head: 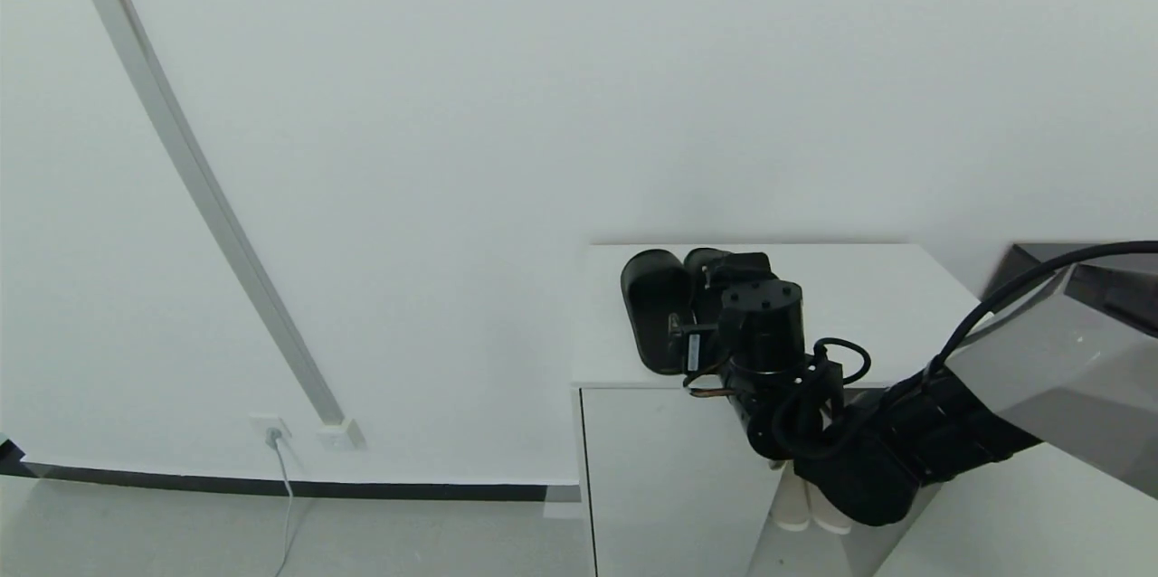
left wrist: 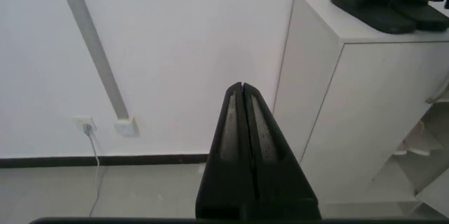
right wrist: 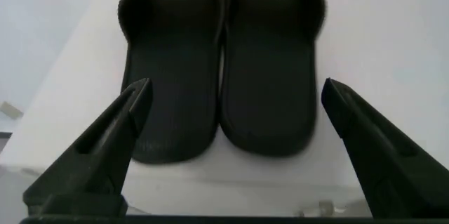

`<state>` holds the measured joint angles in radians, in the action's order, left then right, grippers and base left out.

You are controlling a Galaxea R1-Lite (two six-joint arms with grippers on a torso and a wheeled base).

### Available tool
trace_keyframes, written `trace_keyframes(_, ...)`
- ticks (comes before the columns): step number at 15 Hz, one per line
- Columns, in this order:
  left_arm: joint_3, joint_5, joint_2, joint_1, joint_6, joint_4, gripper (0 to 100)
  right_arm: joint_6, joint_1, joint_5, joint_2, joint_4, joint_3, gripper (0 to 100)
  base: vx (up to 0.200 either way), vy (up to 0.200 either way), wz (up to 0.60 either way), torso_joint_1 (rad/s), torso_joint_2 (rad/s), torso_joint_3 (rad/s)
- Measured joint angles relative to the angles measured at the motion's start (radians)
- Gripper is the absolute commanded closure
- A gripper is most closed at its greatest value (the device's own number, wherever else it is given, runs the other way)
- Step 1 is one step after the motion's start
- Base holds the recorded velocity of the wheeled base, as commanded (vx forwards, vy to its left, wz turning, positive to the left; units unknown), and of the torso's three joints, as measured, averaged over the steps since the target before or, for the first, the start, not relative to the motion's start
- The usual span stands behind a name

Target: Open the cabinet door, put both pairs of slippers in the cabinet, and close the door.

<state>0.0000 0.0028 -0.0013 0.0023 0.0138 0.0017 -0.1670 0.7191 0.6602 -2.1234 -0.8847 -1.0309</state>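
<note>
— Progress so far?

— Going from the left: the left claw is hanging in front of the bare wall, well apart from the cabinet, with its fingers pressing together on nothing. Shelves are showing on the cabinet's far side, so I'm judging the door to be standing open already. The black slippers are lying on the cabinet's top, not yet inside, so stowing and closing are both waiting.

— And the second pair?

— Pale rounded shapes are peeking out low beside the front panel. I'm not managing to tell whether they're slippers.

— The other arm?

— The right claw is hovering at the near ends of the black pair, with its fingers spreading wide to either side and gripping nothing.

— Materials?

— The slippers are looking like matte moulded foam or rubber, with broad straps and rounded ends, and they're sitting side by side and touching. The cabinet is looking like smooth white board, flat and square-edged. The claw fingers are looking hard, dark and tapering.
</note>
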Motion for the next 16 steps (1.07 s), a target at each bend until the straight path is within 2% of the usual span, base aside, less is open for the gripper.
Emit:
trace_keyframes(7, 0.000, 0.000, 0.000, 0.001, -0.001, 0.000, 100, 0.001, -0.039, -0.023, -0.100, 0.001, -0.081, 0, 0.000, 0.000, 0.00, 0.000, 0.00, 0.000)
trace_keyframes(16, 0.000, 0.000, 0.000, 0.000, -0.004, 0.000, 100, 0.043, -0.087, -0.043, -0.253, 0.011, -0.310, 0, 0.000, 0.000, 0.00, 0.000, 0.00, 0.000)
